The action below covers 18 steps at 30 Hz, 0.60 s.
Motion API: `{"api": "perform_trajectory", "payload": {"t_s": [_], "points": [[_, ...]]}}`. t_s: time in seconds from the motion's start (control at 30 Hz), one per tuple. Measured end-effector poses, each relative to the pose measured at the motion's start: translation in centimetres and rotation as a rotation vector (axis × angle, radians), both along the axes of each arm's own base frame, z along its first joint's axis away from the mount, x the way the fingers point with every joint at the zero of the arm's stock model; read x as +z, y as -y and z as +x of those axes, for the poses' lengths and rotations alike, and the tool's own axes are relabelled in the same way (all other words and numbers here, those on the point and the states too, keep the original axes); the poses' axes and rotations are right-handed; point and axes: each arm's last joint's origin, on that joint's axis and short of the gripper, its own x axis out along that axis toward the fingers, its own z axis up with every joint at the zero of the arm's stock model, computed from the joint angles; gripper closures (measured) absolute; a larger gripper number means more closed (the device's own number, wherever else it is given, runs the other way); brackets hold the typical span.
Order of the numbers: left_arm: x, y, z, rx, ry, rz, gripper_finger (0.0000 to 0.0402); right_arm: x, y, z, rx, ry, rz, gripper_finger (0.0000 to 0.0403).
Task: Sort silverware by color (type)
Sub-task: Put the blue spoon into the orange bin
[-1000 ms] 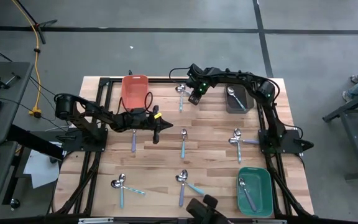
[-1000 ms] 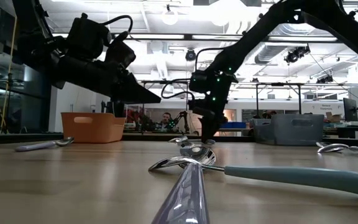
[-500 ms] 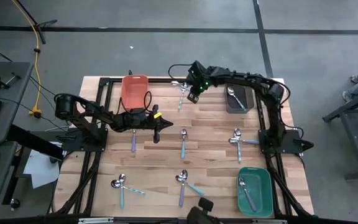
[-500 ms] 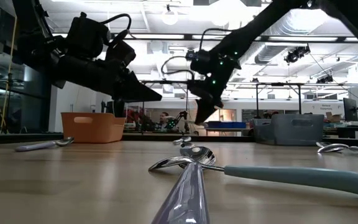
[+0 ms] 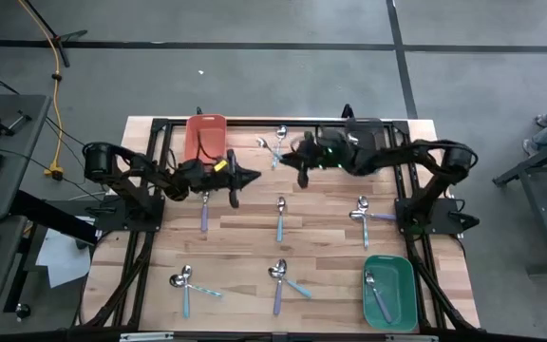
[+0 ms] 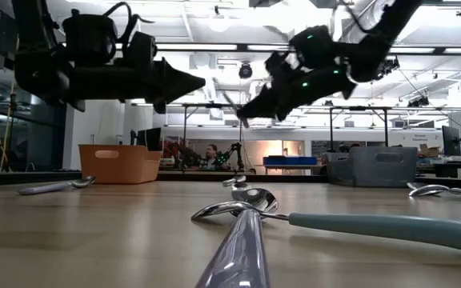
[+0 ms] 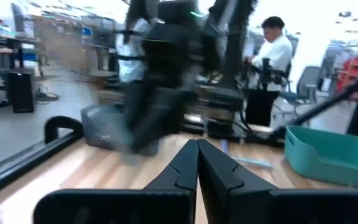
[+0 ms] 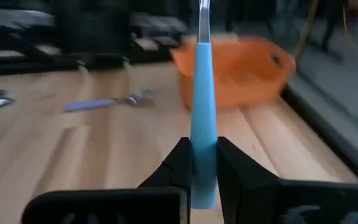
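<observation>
While the right hand [image 8: 197, 163] grips the light-blue-handled spoon [image 8: 200, 93] by its handle, lifted off the tabletop [image 5: 330, 228] near the back edge between the orange bin [image 5: 204, 137] and grey bin [image 5: 364, 128], the left hand [image 5: 235, 178], pinched closed and empty, hovers beside the orange bin. Done well, the carry would likely keep the spoon level and high enough to pass over the loose spoons [image 5: 280, 217], letting go only once it is fully over the bin for its colour.

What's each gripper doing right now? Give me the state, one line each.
Left gripper: shut, holding nothing, raised above the table.
Right gripper: shut on a light-blue-handled spoon, lifted off the table.
</observation>
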Motion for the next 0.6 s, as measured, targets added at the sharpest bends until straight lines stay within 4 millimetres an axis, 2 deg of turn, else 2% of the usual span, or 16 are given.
{"api": "perform_trajectory", "payload": {"t_s": [0.13,0.4,0.6], "points": [[0.6,-0.4,0.5,0.005,0.019,0.033,0.0383,1.3,-1.9,-0.6,0.055,0.148,-0.095,0.0385],[3.2,-0.2,2.9,-0.069,0.112,0.074,0.031,1.7,-3.8,-0.1,0.124,0.198,-0.171,0.0385],[3.8,-0.6,3.6,-0.053,0.111,0.072,0.026,2.1,-4.3,0.1,0.14,0.237,-0.185,0.0385]]}}
